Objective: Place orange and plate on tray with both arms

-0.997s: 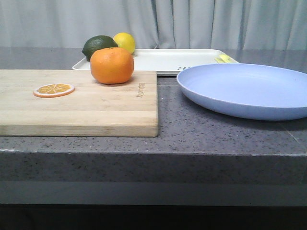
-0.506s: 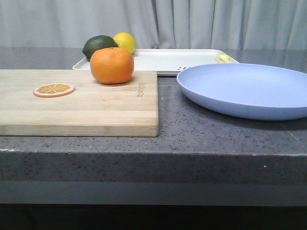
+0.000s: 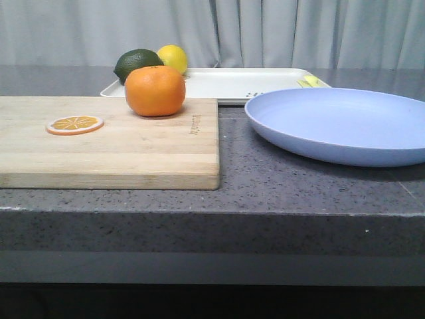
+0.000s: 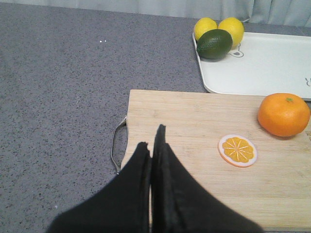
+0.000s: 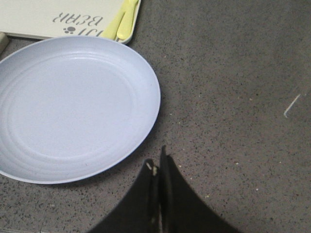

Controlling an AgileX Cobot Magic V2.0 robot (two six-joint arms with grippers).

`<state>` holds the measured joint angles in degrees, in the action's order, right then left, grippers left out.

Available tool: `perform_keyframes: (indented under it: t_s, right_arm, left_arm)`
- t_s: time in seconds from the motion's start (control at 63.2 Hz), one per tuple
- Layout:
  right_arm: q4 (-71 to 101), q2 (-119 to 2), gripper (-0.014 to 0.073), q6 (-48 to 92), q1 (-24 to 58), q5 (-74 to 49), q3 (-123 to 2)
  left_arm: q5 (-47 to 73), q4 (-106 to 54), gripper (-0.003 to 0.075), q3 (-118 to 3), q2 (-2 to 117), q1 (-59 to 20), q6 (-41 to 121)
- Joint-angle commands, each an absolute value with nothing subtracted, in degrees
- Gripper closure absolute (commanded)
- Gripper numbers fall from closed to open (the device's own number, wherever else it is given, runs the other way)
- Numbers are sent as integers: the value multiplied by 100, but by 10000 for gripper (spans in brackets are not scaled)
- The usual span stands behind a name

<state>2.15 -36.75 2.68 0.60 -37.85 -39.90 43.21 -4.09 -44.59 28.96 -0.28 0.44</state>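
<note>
The orange [image 3: 155, 90] sits on the far right part of a wooden cutting board [image 3: 133, 153]; it also shows in the left wrist view [image 4: 284, 114]. The lavender-blue plate [image 3: 345, 123] lies on the counter right of the board and shows in the right wrist view [image 5: 73, 107]. The cream-white tray [image 3: 246, 83] lies behind both and shows in the left wrist view [image 4: 262, 65]. My left gripper [image 4: 151, 141] is shut and empty over the board's near left end. My right gripper [image 5: 156, 160] is shut and empty, beside the plate's rim. Neither gripper shows in the front view.
An orange slice [image 3: 74, 124] lies on the board. A dark green lime [image 3: 137, 64] and two yellow lemons [image 4: 218, 28] sit at the tray's left end. A yellow utensil [image 5: 122, 22] lies at the tray's right end. The board has a metal handle [image 4: 116, 145].
</note>
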Motion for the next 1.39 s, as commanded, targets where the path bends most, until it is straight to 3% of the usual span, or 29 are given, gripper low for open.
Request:
perform_keyframes:
  t_s: [0.0,0.111,0.285,0.38,0.87,0.997,1.092,1.377]
  right_arm:
    - [122,-3796,696,309,80,-3477,-4128]
    - [122,-3890,567,309,80,-3494,-4128]
    - [122,-3890,239,309,80,-3501,-4128]
    - [122,-3890,148,309,80,-3561,-4128]
    - [122,-3890,146,309,80,-3755,-4128]
    - [122,-3890,146,309,80,-3761,-4128]
    - [122,-3890,146,309,80,-3780,-4128]
    - [122,-3890,146,309,80,-3786,-4128]
  left_arm:
    - [3852,-456,737,-4589,2976,-10,45]
    - [3852,-456,662,-4589,2976,-10,45]
    - [3775,-456,300,-4589,2986,-10,45]
    - [3839,-480,190,-4589,2986,-106,45]
    - [3196,-406,164,-4962,4515,-2484,290]
    - [2977,-130,96,-5271,5223,-2954,290]
    - [2977,-56,57,-5601,5801,-3138,290]
    - [2940,0,58,-6721,7403,-3246,290]
